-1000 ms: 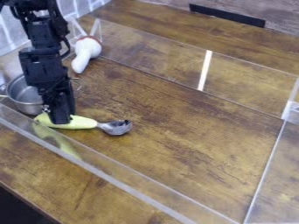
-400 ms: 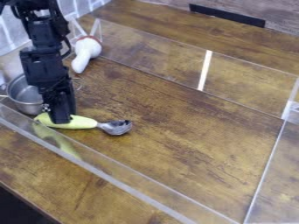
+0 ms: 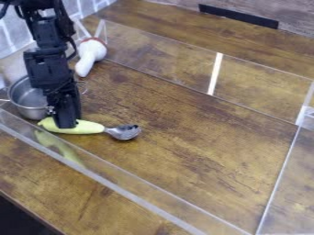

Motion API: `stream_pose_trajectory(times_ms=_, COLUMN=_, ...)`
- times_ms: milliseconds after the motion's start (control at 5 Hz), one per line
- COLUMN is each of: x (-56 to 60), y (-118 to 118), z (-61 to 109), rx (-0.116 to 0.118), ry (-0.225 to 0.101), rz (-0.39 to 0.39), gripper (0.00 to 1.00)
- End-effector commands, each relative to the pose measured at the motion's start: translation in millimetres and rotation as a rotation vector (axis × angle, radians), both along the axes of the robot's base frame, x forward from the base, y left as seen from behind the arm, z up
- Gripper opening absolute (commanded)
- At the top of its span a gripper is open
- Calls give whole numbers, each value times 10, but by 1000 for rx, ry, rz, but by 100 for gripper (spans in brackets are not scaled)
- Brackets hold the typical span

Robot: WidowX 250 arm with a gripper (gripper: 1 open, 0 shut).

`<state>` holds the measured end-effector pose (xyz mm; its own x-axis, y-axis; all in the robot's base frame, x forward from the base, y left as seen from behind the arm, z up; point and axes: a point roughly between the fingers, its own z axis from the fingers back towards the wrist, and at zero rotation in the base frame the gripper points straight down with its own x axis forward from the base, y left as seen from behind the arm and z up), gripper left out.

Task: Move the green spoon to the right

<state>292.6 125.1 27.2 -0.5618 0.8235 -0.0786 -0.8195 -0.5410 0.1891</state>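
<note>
The green spoon (image 3: 88,129) lies flat on the wooden table near the left edge, its yellow-green handle pointing left and its grey metal bowl (image 3: 123,132) to the right. My black gripper (image 3: 62,119) points almost straight down onto the middle of the handle. Its fingers look closed around that handle, with the spoon still resting on the table. The fingertips themselves are dark and hard to separate.
A metal pot (image 3: 21,95) stands just left of the gripper. A white object (image 3: 88,57) with a red tip lies behind it. Clear acrylic walls (image 3: 218,73) frame the table (image 3: 196,138), with a low front wall close below the spoon.
The spoon's bowl has shifted very slightly to the right. The gripper stays on the handle in nearly the same place.
</note>
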Motion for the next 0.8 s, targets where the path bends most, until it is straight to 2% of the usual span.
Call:
stream_pose_trajectory(times_ms=0, x=77, y=81, z=79, rx=4, ry=-35, rz=0, gripper=0)
stream_pose_trajectory(times_ms=600, x=129, y=-100, z=82, rx=-48, ry=-16, rz=-165, gripper=0)
